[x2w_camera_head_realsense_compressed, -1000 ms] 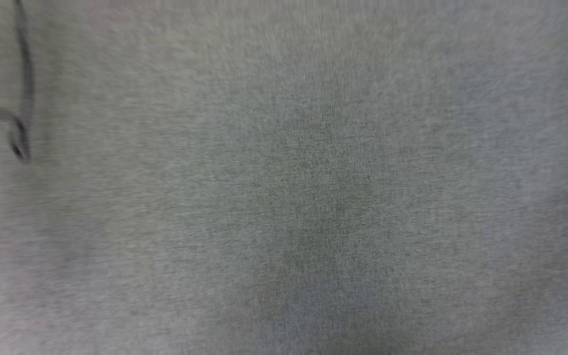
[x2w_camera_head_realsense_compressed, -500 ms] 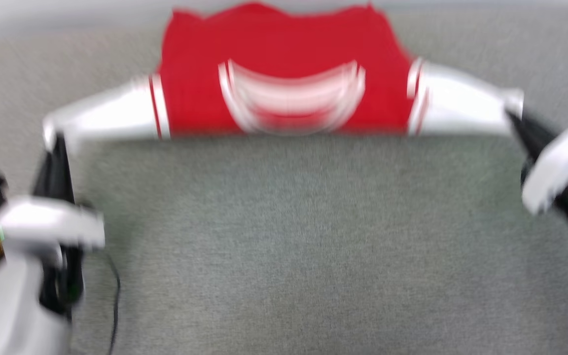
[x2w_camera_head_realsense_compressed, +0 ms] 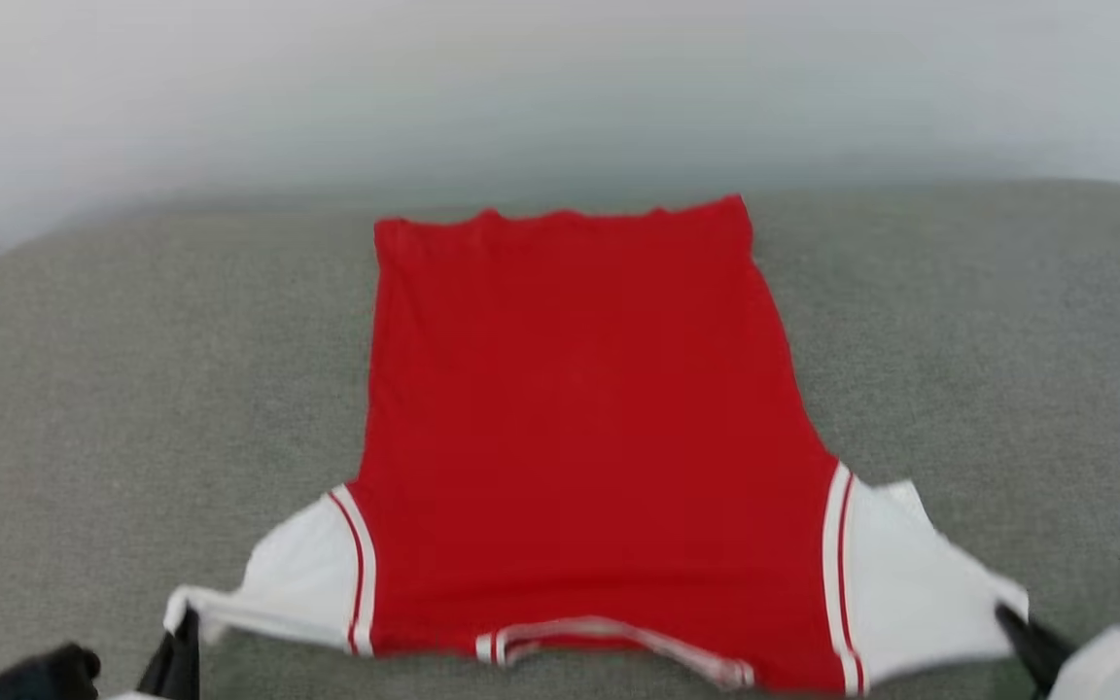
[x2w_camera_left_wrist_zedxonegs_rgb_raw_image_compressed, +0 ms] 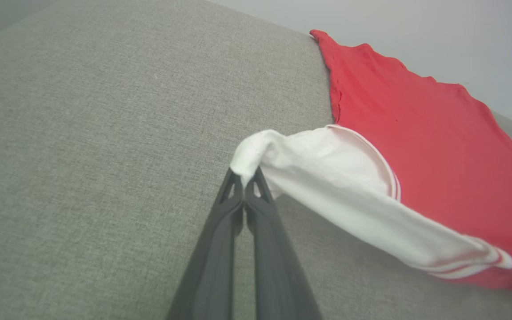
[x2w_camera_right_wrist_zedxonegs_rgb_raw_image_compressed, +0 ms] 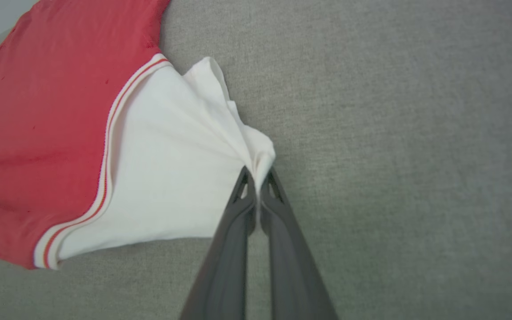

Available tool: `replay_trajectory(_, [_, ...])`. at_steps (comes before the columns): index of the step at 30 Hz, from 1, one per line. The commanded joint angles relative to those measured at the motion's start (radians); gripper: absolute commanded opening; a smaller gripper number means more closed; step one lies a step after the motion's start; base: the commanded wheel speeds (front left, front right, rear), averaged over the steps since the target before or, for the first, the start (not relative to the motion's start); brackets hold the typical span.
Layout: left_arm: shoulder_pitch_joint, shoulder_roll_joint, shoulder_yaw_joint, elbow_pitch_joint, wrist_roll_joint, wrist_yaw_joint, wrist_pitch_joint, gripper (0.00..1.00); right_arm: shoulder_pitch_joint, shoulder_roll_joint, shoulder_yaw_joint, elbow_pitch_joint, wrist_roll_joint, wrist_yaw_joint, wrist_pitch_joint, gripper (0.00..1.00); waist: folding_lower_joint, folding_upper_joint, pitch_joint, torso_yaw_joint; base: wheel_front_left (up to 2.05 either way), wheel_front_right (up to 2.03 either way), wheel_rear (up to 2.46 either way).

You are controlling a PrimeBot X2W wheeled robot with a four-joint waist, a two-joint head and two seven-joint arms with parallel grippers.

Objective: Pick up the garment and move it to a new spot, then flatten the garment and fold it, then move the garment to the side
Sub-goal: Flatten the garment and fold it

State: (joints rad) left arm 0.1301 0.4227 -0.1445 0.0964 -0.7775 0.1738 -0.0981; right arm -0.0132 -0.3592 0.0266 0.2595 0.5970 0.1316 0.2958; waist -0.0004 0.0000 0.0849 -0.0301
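The garment [x2w_camera_head_realsense_compressed: 579, 418] lies spread on the grey padded surface [x2w_camera_head_realsense_compressed: 132, 369], plain red side up. Its hem is at the far side and its striped collar nearest me. No lettering shows. My left gripper [x2w_camera_head_realsense_compressed: 186, 622] is at the lower left, shut on the tip of the left white sleeve [x2w_camera_head_realsense_compressed: 297, 574]. In the left wrist view the left gripper [x2w_camera_left_wrist_zedxonegs_rgb_raw_image_compressed: 245, 178] pinches that sleeve's bunched end, with the garment [x2w_camera_left_wrist_zedxonegs_rgb_raw_image_compressed: 416, 146] stretching off to the right. My right gripper [x2w_camera_head_realsense_compressed: 1007, 614], at the lower right, is shut on the right white sleeve [x2w_camera_head_realsense_compressed: 910, 574]. In the right wrist view the right gripper [x2w_camera_right_wrist_zedxonegs_rgb_raw_image_compressed: 258, 175] pinches the sleeve of the garment [x2w_camera_right_wrist_zedxonegs_rgb_raw_image_compressed: 51, 111].
The grey surface has a rounded far edge [x2w_camera_head_realsense_compressed: 560, 194], just beyond the hem, with a pale blurred background behind it. Bare grey fabric lies on both sides of the garment.
The head camera has swung a long way, so the whole picture has shifted. Half a second ago the garment was stretched between both grippers; now it lies spread out, both sleeves still gripped.
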Motion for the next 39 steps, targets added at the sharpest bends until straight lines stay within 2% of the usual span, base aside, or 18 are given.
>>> replay_trajectory(1, [0.061,-0.002,-0.007,-0.021,0.004,0.021,0.014,0.0,0.101,0.045,-0.063,-0.035,-0.021,-0.002,0.027,0.0,0.0004,0.0,-0.042,0.012,0.0,0.0,0.0])
replay_trajectory(6, [0.165,-0.003,-0.035,-0.049,0.004,0.057,0.057,0.0,0.275,0.15,-0.165,-0.114,-0.101,-0.002,0.085,0.0,0.0004,0.0,-0.087,0.021,0.0,0.0,0.0])
replay_trajectory(7, [0.18,-0.004,-0.041,-0.052,0.002,0.063,0.067,0.0,0.298,0.17,-0.175,-0.13,-0.111,-0.002,0.096,0.08,0.0004,0.0,-0.089,0.022,0.0,0.0,0.0])
replay_trajectory(9, [0.201,-0.002,-0.052,-0.061,0.009,0.073,0.081,0.0,0.33,0.189,-0.193,-0.159,-0.149,-0.002,0.116,0.58,0.0004,0.0,-0.093,0.024,0.0,0.0,0.0])
replay_trajectory(10, [0.209,-0.001,-0.058,-0.064,0.009,0.074,0.088,0.0,0.341,0.202,-0.195,-0.171,-0.156,-0.002,0.131,1.0,0.0004,0.0,-0.094,0.025,0.0,0.0,0.0])
replay_trajectory(16, [0.209,-0.011,-0.088,-0.082,0.014,0.07,0.106,0.0,0.313,0.214,-0.192,-0.248,-0.192,-0.001,0.168,1.0,0.0004,0.0,-0.092,0.031,0.0,0.0,0.0])
replay_trajectory(20, [0.195,-0.015,-0.09,-0.089,0.015,0.07,0.1,0.0,0.213,0.192,-0.188,-0.275,-0.212,-0.001,0.153,1.0,0.0004,0.0,-0.073,0.031,0.0,0.0,0.0])
replay_trajectory(23, [0.171,-0.009,-0.091,-0.103,0.025,0.067,0.09,0.0,0.088,0.173,-0.186,-0.245,-0.221,-0.001,0.129,1.0,0.0004,0.0,-0.039,0.045,0.0,0.0,0.0])
replay_trajectory(27, [0.119,-0.008,-0.103,-0.13,0.046,0.057,0.078,0.0,-0.106,0.139,-0.206,-0.154,-0.215,-0.001,0.111,1.0,0.0004,0.0,0.038,0.087,0.0,0.0,0.0])
replay_trajectory(30, [0.071,-0.014,-0.115,-0.159,0.065,0.051,0.067,0.0,-0.283,0.107,-0.202,-0.06,-0.202,-0.001,0.139,1.0,0.0004,0.0,0.115,0.121,0.0,0.0,0.0])
replay_trajectory(33, [0.025,-0.021,-0.126,-0.184,0.083,0.045,0.056,0.0,-0.459,0.083,-0.198,0.042,-0.189,-0.001,0.204,1.0,0.0004,0.0,0.19,0.159,0.0,0.0,0.0])
replay_trajectory(39, [-0.074,-0.042,-0.164,-0.217,0.127,0.03,0.032,0.0,-0.758,0.047,-0.22,0.241,-0.233,-0.001,0.426,1.0,0.0004,0.0,0.302,0.247,0.0,0.0,0.0])
